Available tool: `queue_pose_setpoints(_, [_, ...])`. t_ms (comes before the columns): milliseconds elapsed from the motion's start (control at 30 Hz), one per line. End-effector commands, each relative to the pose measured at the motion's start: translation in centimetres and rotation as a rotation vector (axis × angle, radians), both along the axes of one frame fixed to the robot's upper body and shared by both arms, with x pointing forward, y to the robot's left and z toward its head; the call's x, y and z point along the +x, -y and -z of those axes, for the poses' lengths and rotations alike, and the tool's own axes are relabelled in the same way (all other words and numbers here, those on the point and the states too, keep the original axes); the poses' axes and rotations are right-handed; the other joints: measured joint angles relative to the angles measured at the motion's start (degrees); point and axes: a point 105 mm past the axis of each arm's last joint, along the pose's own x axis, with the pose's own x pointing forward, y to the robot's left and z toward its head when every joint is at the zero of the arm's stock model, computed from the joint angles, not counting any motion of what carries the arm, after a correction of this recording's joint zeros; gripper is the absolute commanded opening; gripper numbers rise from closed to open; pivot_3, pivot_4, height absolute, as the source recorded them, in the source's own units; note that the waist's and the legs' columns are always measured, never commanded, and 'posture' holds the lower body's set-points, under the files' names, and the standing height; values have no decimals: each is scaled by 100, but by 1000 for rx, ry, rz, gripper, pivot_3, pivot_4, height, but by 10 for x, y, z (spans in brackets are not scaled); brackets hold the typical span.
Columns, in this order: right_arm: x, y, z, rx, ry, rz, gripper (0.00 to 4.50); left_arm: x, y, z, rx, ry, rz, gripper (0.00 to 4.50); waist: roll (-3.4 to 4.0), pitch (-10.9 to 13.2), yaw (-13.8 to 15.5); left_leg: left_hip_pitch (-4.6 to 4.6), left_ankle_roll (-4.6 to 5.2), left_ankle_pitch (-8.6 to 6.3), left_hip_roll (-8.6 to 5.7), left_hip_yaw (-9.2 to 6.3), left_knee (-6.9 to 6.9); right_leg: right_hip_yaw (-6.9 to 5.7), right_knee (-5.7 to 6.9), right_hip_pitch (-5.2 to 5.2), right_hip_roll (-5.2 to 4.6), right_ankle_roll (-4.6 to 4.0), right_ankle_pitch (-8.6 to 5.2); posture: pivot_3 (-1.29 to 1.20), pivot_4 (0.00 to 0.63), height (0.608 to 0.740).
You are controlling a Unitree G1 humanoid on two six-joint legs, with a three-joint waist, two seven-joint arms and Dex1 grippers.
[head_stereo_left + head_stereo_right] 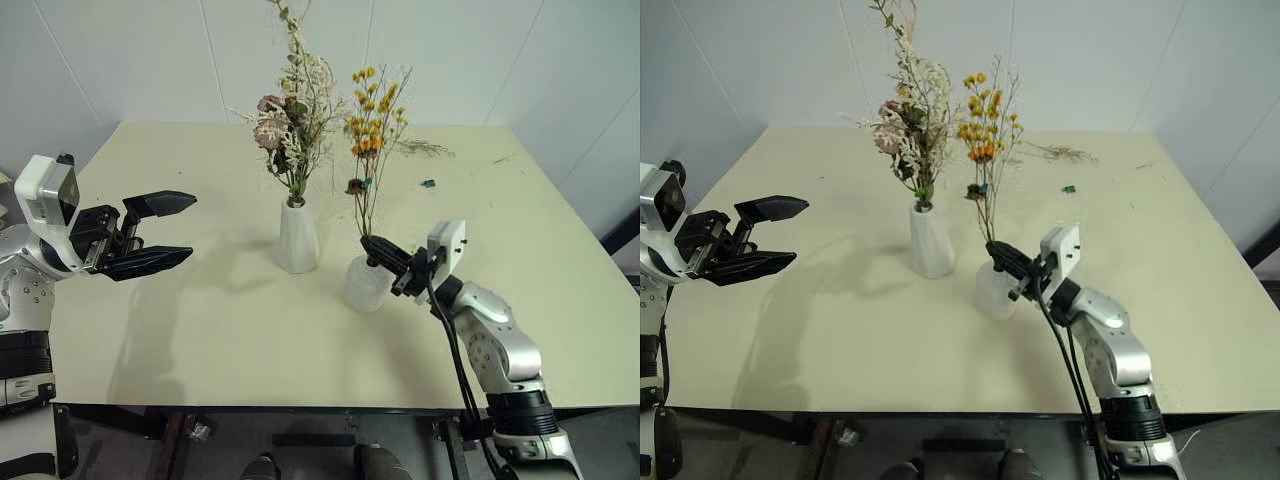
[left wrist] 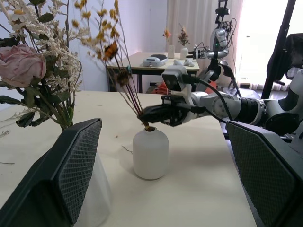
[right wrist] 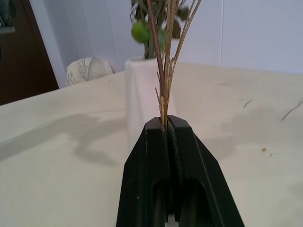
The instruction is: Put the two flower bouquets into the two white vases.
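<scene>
The right gripper (image 1: 374,249) was clamped on the yellow sprig (image 1: 370,130) stems at the round vase (image 1: 366,283) mouth; the left gripper (image 1: 178,230) stood apart, over open table (image 1: 200,330).

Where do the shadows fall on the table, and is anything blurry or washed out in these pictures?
Left eye view: soft shadows of the left gripper and tall vase spread over the table. Left wrist view: bright window glare behind; its own near fingers are fairly sharp. Right wrist view: the stems of the yellow sprig are sharp, the green leaves behind soft.
</scene>
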Motion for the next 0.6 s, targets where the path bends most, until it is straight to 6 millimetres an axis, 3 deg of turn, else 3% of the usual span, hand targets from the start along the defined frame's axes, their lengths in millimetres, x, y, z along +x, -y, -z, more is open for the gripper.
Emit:
queue_pose_setpoints(33, [-6,3,-6,8,37,-2,28,-8,-1,-8,21,47,25,4500,0,0,1,0,0,0,0,0,0,0,0,0,0,0,0,0,150,740])
queue_pose_setpoints(433, [-14,14,-8,-29,44,14,28,-7,-2,-9,25,51,18,4500,0,0,6,0,0,0,0,-1,0,0,-1,0,0,0,0,0,150,740])
queue_pose_setpoints(600, [-17,13,-10,-57,48,-1,1308,-6,-1,-9,24,54,17,4500,0,0,7,0,0,0,0,-1,0,0,0,0,0,0,0,0,150,740])
